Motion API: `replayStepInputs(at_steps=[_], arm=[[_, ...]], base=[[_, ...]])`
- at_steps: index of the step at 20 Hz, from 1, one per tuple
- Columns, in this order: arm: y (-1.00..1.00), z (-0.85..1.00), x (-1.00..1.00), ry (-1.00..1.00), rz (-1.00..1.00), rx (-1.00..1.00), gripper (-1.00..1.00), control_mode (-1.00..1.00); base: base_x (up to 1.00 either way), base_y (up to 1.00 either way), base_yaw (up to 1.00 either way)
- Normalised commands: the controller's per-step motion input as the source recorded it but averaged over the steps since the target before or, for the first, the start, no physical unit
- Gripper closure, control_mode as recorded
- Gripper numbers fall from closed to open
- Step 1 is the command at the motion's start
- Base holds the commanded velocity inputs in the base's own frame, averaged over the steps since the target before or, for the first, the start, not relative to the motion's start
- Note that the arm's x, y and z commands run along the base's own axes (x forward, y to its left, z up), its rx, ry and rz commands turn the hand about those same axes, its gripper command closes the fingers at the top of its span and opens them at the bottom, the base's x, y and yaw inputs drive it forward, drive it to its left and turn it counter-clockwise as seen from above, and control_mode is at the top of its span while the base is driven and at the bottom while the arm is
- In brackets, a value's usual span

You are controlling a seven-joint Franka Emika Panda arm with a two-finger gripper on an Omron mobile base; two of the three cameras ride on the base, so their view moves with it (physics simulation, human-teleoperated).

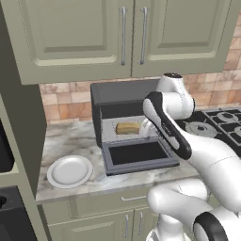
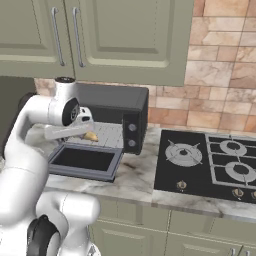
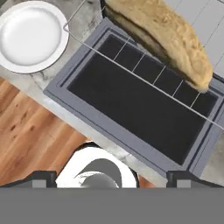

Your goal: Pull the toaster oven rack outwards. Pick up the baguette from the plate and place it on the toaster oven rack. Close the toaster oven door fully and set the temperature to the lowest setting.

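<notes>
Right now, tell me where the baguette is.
The baguette lies on the toaster oven rack, just behind the lowered toaster oven door, with the bare plate on the counter to the left.

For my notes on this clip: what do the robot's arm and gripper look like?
The arm is made of glossy white rounded segments with dark charcoal bands and caps at the joints, smooth-shelled with no loose cables visible. The gripper has two small dark, blocky fingertips, seen in the hand view.
</notes>
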Motion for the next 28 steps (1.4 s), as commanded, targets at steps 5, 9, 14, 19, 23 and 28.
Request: replayStepInputs(at_steps=[5,9,14,19,23,28], arm=[[0.00,-0.33,-0.04,0.02,-0.42,0.00,-1.00,-1.00],[0.00,-0.48,0.14,-0.07,-0.34,-0.02,-1.00,-1.00],[0.00,-0.77,0.01,-0.23,-0.27,0.00,-1.00,-1.00],[0.00,-0.58,0.01,-0.18,-0.33,0.00,-1.00,-1.00],[0.00,-0.05,0.18,-0.13,-0.34,0.00,-1.00,-1.00],[0.00,0.12,0.06,-0.12,-0.26,0.02,-1.00,-1.00]], base=[[0.00,0.00,0.00],[0.00,0.00,0.00],[0.00,0.00,0.00],[0.00,0.00,0.00],[0.00,0.00,0.00],[0.00,0.00,0.00]])
